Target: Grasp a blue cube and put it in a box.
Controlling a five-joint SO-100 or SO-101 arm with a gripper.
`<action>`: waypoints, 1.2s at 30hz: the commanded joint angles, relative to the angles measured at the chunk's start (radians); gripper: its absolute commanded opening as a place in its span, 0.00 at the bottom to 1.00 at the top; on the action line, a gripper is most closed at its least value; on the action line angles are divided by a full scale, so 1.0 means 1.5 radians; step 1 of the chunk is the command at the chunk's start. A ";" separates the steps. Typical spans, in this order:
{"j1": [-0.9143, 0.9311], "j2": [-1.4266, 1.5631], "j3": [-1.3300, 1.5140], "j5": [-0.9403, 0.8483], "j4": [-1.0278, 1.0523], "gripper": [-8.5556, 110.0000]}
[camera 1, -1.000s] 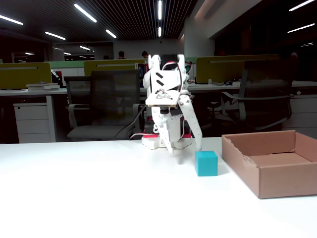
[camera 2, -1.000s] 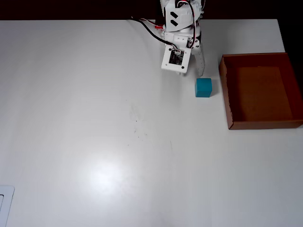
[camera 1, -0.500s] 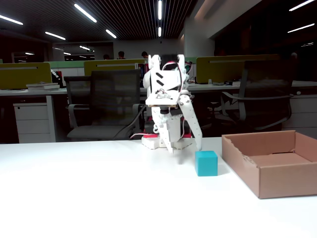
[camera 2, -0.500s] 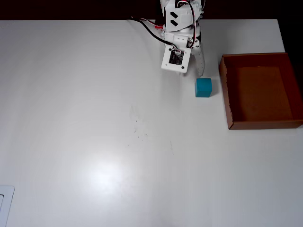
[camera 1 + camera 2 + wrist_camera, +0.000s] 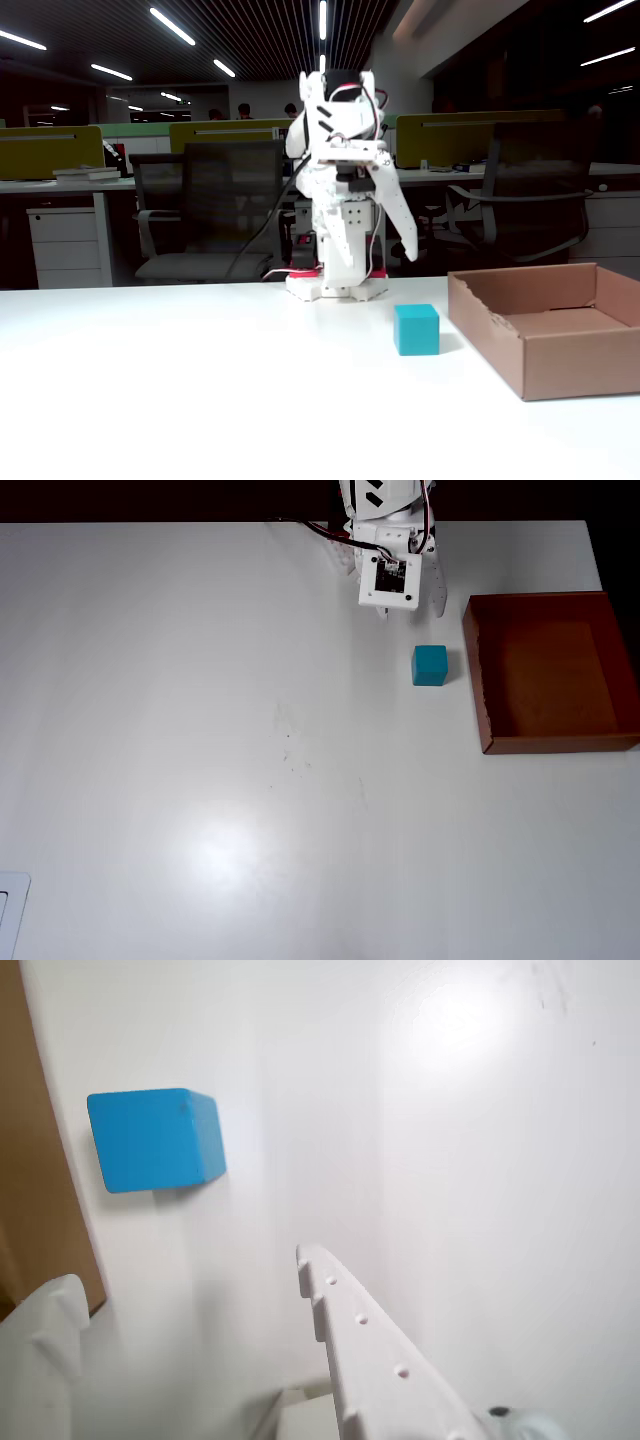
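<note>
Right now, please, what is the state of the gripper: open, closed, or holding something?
Gripper: open and empty, raised above the table; the blue cube sits on the table beside the box, untouched.

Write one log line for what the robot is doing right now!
end effector: open, raised, empty | blue cube: on table, untouched | box: empty, right of cube in overhead view | step: grasp not yet done

White table (image 5: 200, 730) carries the blue cube (image 5: 430, 665), with the box (image 5: 478, 680) just beside the cube.
</note>
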 commanded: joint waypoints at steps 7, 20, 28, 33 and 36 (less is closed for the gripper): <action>0.006 -0.283 -0.306 -0.059 0.072 0.30; 0.027 -0.501 -0.310 -0.123 -0.016 0.32; 0.020 -0.586 -0.269 -0.119 -0.130 0.32; -0.001 -0.611 -0.251 -0.117 -0.164 0.32; -0.011 -0.619 -0.241 -0.117 -0.190 0.32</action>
